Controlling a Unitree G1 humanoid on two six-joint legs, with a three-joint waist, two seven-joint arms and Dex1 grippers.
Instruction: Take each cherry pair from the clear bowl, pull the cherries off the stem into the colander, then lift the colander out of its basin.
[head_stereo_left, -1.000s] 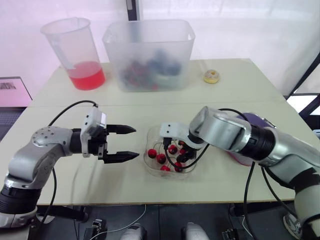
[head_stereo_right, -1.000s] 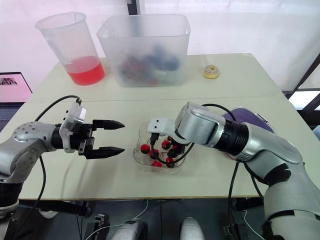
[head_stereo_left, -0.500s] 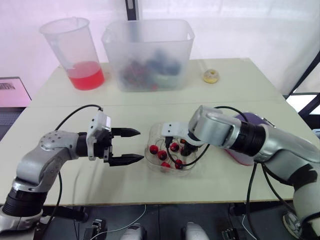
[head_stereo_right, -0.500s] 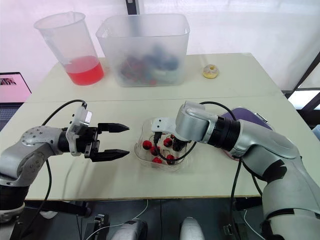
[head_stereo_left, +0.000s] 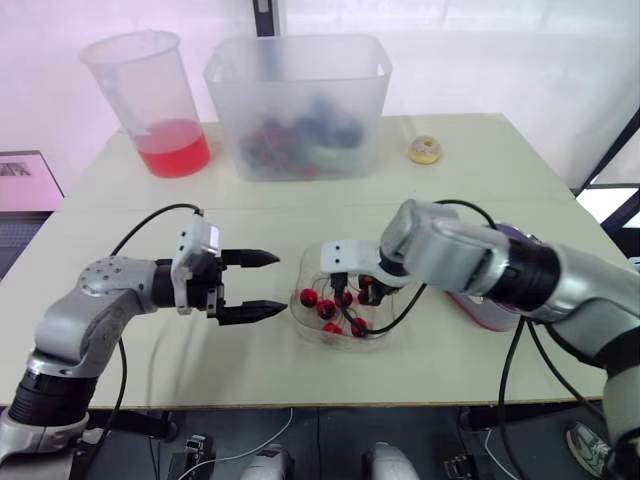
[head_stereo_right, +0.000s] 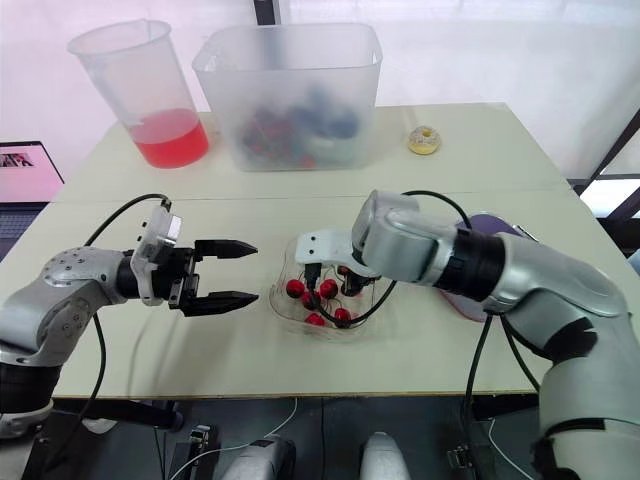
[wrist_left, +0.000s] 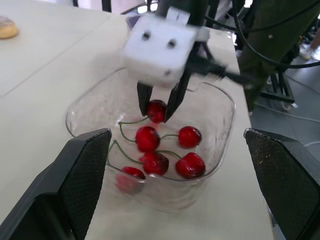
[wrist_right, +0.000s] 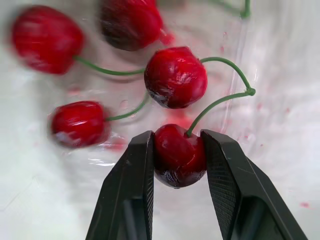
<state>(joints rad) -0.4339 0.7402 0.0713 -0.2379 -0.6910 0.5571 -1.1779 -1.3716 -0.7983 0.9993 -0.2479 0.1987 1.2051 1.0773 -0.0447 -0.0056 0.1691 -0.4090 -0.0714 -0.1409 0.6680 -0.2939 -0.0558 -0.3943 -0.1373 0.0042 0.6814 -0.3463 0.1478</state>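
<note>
The right fingers (wrist_left: 156, 116) were pinched shut on a single dark-red cherry (wrist_right: 179, 157), one black finger pressed to each side of the fruit, inside the clear bowl (wrist_left: 221, 107) near the front of the worktop (head_stereo_left: 480, 180). A green stem (wrist_right: 248, 92) arced from the gripped cherry to its partner (wrist_right: 175, 76), which lay just beyond the fingertips; the pair was joined. Several more cherries (head_stereo_left: 327, 309) sat loose on the bowl's floor, their stems crossing. Whether the gripped fruit was touching the bottom could not be told.

At the bowl's 9 o'clock, the left fingers (head_stereo_left: 277, 282) stood spread wide and held nothing. Their tips were aimed toward 3 o'clock and were close to the bowl's rim without touching it.

At the bowl's 3 o'clock, a purple vessel (head_stereo_right: 500, 228) was largely hidden behind the right arm; what it held could not be made out. At 12 o'clock, toward the far side of the worktop, stood a frosted tub (head_stereo_left: 297, 105) with dark and red contents showing dimly through its wall. A clear jug (head_stereo_left: 150, 95) part-filled with red liquid stood at 11 o'clock, just beside the tub, and a small yellow ring-shaped object (head_stereo_left: 425, 151) lay at 1 o'clock.
</note>
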